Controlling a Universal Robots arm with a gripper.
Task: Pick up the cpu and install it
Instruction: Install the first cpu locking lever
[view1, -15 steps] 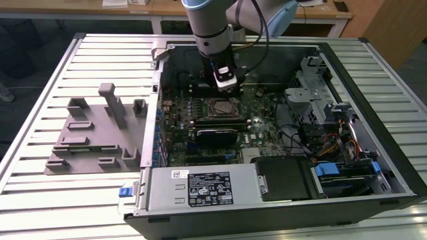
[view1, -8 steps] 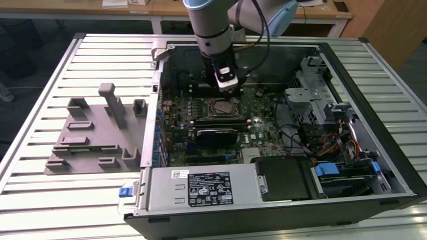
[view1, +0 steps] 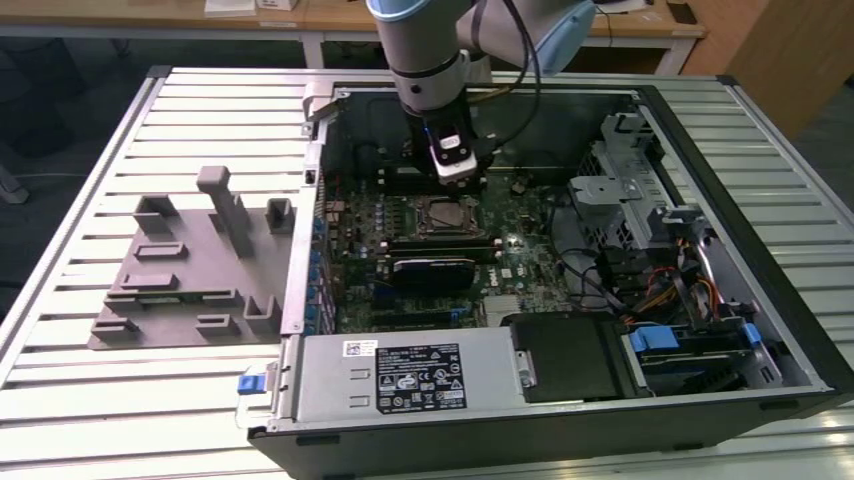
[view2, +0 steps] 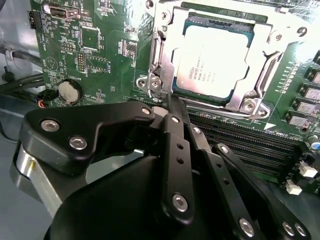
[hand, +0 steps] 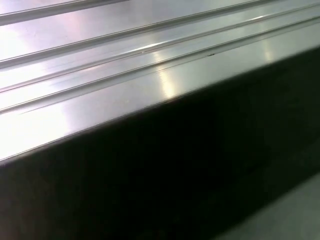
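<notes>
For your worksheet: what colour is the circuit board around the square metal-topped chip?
Green motherboard, clearest in the second wrist view.

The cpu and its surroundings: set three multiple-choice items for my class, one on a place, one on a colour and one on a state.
1. Where does the cpu lie?
A. in the metal socket frame on the motherboard
B. on a shelf
C. in a drawer

2. What colour is the motherboard?
A. red
B. green
C. white

3. How is the gripper?
A. clamped on the cpu
B. shut and empty, its tip by the edge of the socket frame
C. wide open around a cable

Answers:
1 A: the second wrist view shows the silvery chip lying flat inside the frame.
2 B: the board around the frame is green in the exterior view and the second wrist view.
3 B: the black fingers meet beside the frame with nothing between them, and the cpu lies apart from them.
</notes>
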